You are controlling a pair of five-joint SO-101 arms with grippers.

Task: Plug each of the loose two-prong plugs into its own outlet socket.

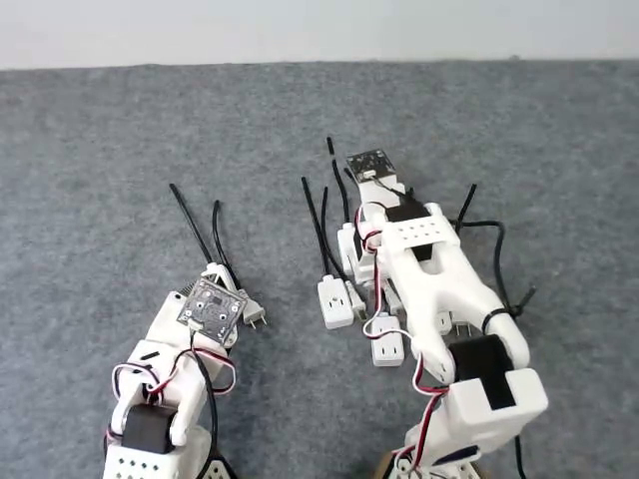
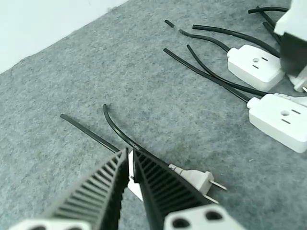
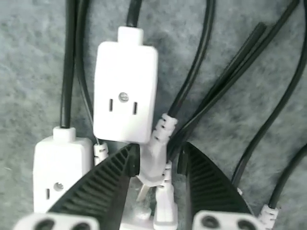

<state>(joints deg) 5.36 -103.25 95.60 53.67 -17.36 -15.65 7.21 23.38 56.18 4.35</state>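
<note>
In the left wrist view my left gripper (image 2: 129, 155) is shut above a white plug body (image 2: 132, 184), with a black cord (image 2: 88, 132) running into it. A second two-prong plug (image 2: 196, 178) lies loose beside the fingers, prongs pointing away. In the high view this gripper (image 1: 218, 275) sits left of centre with that loose plug (image 1: 252, 315) next to it. My right gripper (image 3: 158, 153) stands open astride a white plug (image 3: 156, 160) on the carpet. Directly ahead of it lies a white outlet socket (image 3: 125, 96), with another socket (image 3: 60, 167) beside it.
Several black cords (image 1: 318, 225) fan out over the grey carpet (image 1: 120, 130). Two white sockets (image 1: 334, 299) (image 1: 387, 344) lie between the arms. From the left wrist, two sockets (image 2: 254, 64) (image 2: 280, 117) are seen off to the side.
</note>
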